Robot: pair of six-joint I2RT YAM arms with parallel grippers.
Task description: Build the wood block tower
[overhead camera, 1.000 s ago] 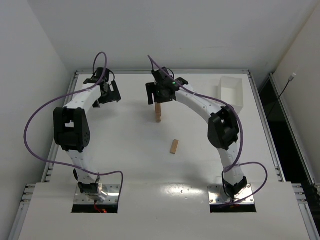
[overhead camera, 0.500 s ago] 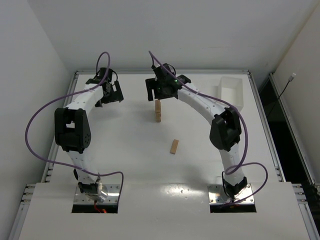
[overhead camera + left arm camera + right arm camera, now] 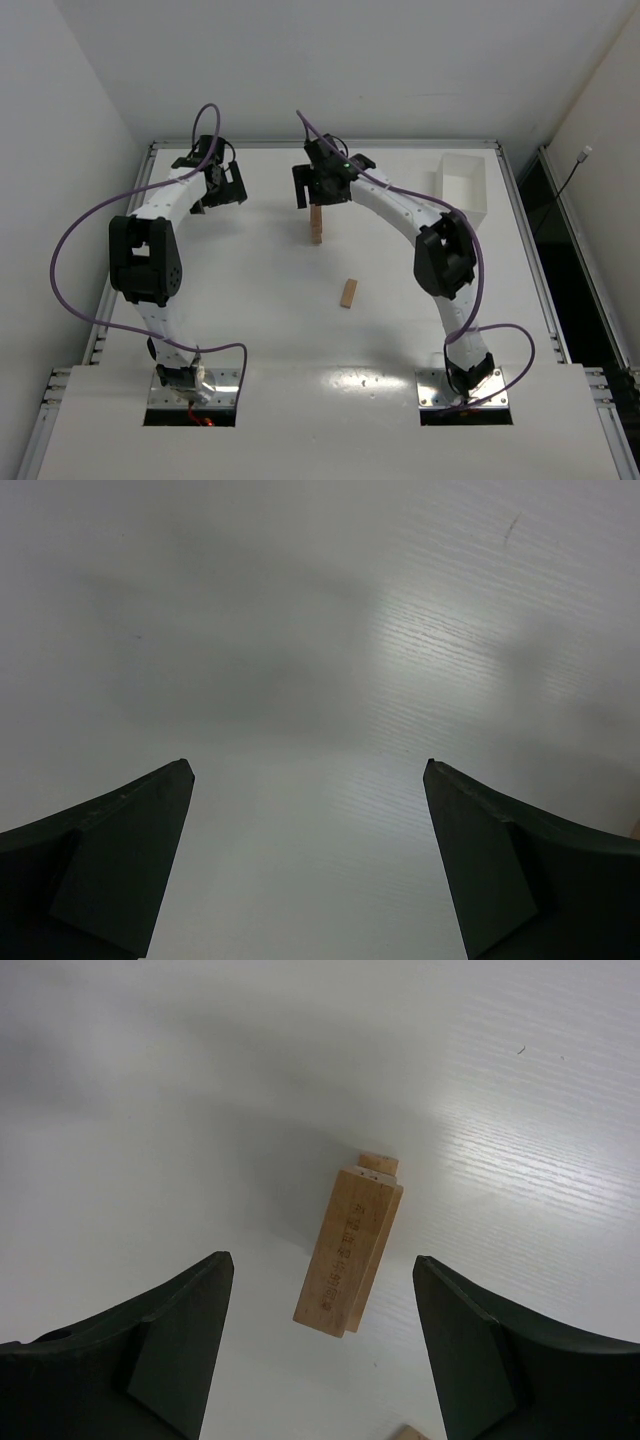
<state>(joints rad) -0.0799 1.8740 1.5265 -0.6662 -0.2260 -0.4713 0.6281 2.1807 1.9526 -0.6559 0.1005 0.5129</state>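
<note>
**Both grippers open; right one above the tower**

The white table (image 3: 250,330) fills the scene. On it the two arms curve away from their bases towards the far edge, the left arm (image 3: 140,260) on its own side and the right arm (image 3: 440,255) bending in towards the middle. A white tray (image 3: 462,185) sits near the far right corner, well apart from the wood.

The right gripper (image 3: 318,192) hangs over the tower (image 3: 316,227), which stands upright near the middle of the far half of the table. In the right wrist view the jaws are spread wide. The tower's top block (image 3: 350,1250) shows between the two fingers (image 3: 170,1350), with bare table on either side of it, and the wood touches neither finger. A lower block (image 3: 378,1163) peeks out beyond its far end.

The left gripper (image 3: 220,187) is off to the left of the tower, well apart from it. Its jaws also stand wide open, and only bare table shows between its fingers (image 3: 120,870).

One loose block (image 3: 348,292) lies flat on the table, nearer the bases than the tower and slightly to its right.
</note>
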